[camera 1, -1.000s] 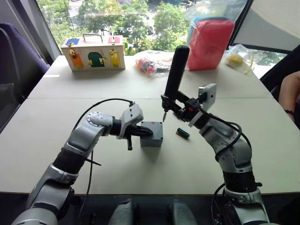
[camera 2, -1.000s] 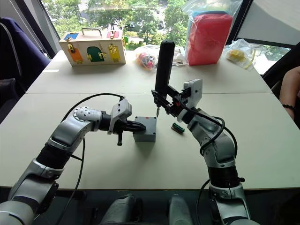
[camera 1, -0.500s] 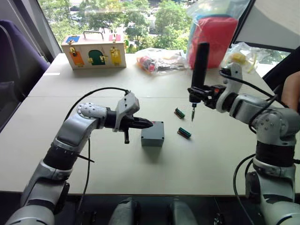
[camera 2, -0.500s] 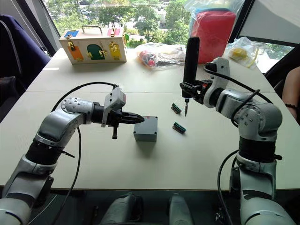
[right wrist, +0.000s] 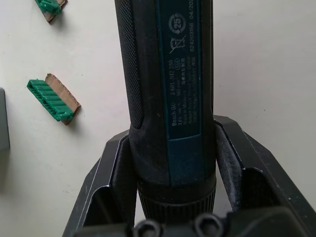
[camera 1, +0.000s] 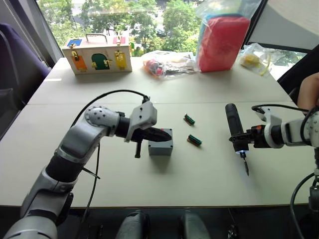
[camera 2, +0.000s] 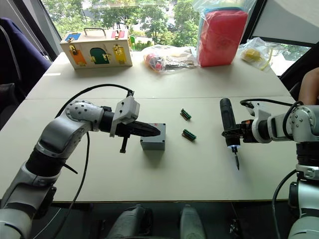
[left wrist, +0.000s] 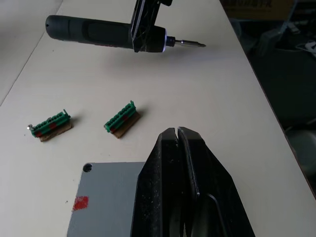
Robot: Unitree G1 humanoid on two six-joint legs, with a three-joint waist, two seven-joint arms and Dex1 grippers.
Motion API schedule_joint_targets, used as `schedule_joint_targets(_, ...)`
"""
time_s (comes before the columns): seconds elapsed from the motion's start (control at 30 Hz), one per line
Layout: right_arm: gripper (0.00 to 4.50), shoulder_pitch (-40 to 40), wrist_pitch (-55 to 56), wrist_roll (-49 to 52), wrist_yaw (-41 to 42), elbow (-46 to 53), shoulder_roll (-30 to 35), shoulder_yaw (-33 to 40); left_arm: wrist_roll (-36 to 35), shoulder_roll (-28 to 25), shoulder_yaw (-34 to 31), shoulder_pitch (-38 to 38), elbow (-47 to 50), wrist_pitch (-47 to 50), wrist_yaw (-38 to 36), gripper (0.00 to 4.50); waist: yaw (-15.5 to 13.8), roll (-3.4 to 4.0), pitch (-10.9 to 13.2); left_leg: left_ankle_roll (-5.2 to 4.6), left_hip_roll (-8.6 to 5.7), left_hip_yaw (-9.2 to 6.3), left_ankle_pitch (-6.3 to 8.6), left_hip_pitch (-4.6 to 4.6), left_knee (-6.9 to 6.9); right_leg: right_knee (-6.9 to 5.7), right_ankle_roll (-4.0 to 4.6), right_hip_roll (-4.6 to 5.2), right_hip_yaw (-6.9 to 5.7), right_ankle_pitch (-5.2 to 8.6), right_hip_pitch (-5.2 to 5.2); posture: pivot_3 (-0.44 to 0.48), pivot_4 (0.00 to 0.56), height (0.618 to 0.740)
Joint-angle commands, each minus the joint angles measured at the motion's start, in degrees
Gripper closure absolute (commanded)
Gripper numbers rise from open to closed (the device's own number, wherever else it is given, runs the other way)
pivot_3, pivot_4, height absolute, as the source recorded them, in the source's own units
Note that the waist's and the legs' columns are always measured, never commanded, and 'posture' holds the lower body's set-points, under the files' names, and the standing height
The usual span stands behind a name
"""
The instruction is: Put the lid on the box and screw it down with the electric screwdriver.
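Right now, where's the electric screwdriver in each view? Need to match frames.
Left eye view: electric screwdriver right of centre, in the right gripper, bit toward the near edge.
Right eye view: same.
Left wrist view: lying across, beyond the two green connectors.
Right wrist view: barrel between the fingers.
Shared landmark: the green connectors.

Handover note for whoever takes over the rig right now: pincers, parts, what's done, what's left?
Left pincer: shut, empty, tips over the box.
Right pincer: shut on the screwdriver, held low over the table, well right of the box, bit towards the near edge.
Lid sits on the box; dark screw spots visible at three corners.
Left: I can't tell whether the screws are in; check them.
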State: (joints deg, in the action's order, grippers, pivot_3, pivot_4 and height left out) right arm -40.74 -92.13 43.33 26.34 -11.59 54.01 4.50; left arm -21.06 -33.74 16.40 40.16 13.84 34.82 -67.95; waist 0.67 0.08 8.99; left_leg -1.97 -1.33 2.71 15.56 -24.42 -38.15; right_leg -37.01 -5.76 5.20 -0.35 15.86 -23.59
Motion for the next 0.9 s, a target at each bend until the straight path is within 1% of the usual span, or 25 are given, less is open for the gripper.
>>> schedule_joint_targets(0.03, 2.68, -3.64, -0.29, -2.47, 1.15, -2.78, 0.69, -0.8, -0.33, -0.53, 0.47, -0.67, 3.37, 0.19, 0.32, 4.5, -0.15, 0.0, 0.0, 0.0, -0.01, 0.0, 0.0, -0.01, -0.02, 0.0, 0.0, 0.0, 0.0, 0.0, 0.01, 0.0, 0.15, 0.74)
schedule_joint_targets(0.13, 2.68, -5.01, 1.4, -5.09, 1.84, -5.9, 0.41, -2.58, 0.45, -0.59, 0.88, -1.11, 3.47, -0.18, 0.95, 4.5, -0.1, -0.01, 0.01, -0.01, -0.02, 0.0, 0.0, -0.01, -0.04, 0.01, 0.0, 0.01, 0.0, 0.0, 0.02, 0.0, 0.15, 0.74)
schedule_joint_targets(0.2, 2.68, -5.1, 4.45, -6.82, 3.71, -5.62, 1.08, -5.63, 0.55, -0.51, 0.74, -1.32, 3.67, -0.05, 1.49, 4.5, -0.04, -0.01, 0.01, -0.01, -0.01, 0.0, 0.0, 0.0, -0.04, 0.01, 0.0, 0.0, -0.01, 0.0, 0.02, 0.0, 0.15, 0.74)
schedule_joint_targets(0.27, 2.68, -5.26, 6.67, -8.1, 4.91, -5.47, 1.0, -6.63, 0.42, -0.51, 0.49, -1.54, 3.91, 0.15, 1.81, 4.5, 0.0, -0.01, 0.01, -0.01, -0.01, 0.0, 0.0, 0.0, -0.04, 0.01, 0.0, -0.02, -0.01, 0.0, 0.02, 0.0, 0.15, 0.74)
schedule_joint_targets(0.47, 2.68, -5.25, 4.95, -10.33, 6.14, -7.31, 0.26, -7.12, 0.12, -0.26, 0.3, -1.49, 3.77, 0.34, 2.62, 4.5, -0.02, -0.01, 0.01, 0.0, 0.01, 0.0, 0.0, 0.0, -0.04, 0.0, -0.01, -0.08, -0.01, 0.0, 0.02, 0.0, 0.15, 0.74)
schedule_joint_targets(0.6, 2.68, -4.63, 5.74, -11.97, 6.26, -7.74, -0.2, -6.87, 0.41, -0.21, 0.16, -1.38, 2.81, 0.08, 2.92, 4.5, -0.08, -0.01, 0.01, 0.0, 0.01, -0.01, 0.0, 0.0, -0.04, 0.0, -0.01, -0.08, -0.01, 0.0, 0.03, 0.0, 0.15, 0.74)
schedule_joint_targets(0.67, 1.66, -4.37, 6.35, -12.84, 6.13, -7.89, -0.49, -6.67, 0.43, -0.2, -0.07, -1.33, 2.1, 0.01, 3.13, 4.5, -0.06, -0.01, 0.01, 0.0, 0.01, -0.01, 0.0, 0.01, -0.05, 0.0, -0.01, -0.08, -0.01, 0.0, 0.04, 0.0, 0.15, 0.74)
schedule_joint_targets(0.73, 1.07, -4.38, 6.65, -13.31, 6.35, -8.02, -0.71, -6.56, 0.31, -0.14, -0.46, -1.21, 1.39, 0.06, 3.42, 4.5, -0.06, -0.01, 0.01, 0.0, 0.01, -0.01, 0.0, 0.02, -0.05, -0.01, -0.01, -0.08, -0.01, 0.0, 0.06, 0.0, 0.15, 0.74)
schedule_joint_targets(0.8, 0.3, -4.21, 8.08, -14.05, 6.23, -7.89, -1.15, -6.19, 0.36, -0.29, -0.96, -1.08, 0.4, -0.07, 3.71, 4.5, -0.07, -0.01, 0.01, 0.0, 0.01, -0.02, 0.0, 0.03, -0.07, -0.01, -0.01, -0.09, -0.02, 0.0, 0.08, 0.0, 0.15, 0.74)
schedule_joint_targets(0.83, 0.06, -3.97, 9.97, -14.53, 6.66, -7.63, -1.21, -6.24, 0.42, -0.36, -1.37, -1.0, -0.23, -0.13, 4.04, 4.5, -0.07, -0.01, 0.01, 0.0, 0.01, -0.02, 0.0, 0.03, -0.07, -0.01, -0.01, -0.09, -0.02, 0.0, 0.09, 0.0, 0.15, 0.74)
schedule_joint_targets(0.9, 0.06, -4.09, 14.45, -14.44, 8.61, -6.94, -1.43, -5.21, 0.77, -0.52, -2.75, -0.59, -2.07, -0.44, 5.23, 4.5, -0.08, -0.01, 0.01, 0.0, 0.0, -0.02, 0.0, 0.03, -0.08, -0.01, -0.01, -0.1, -0.02, -0.01, 0.09, 0.0, 0.15, 0.74)
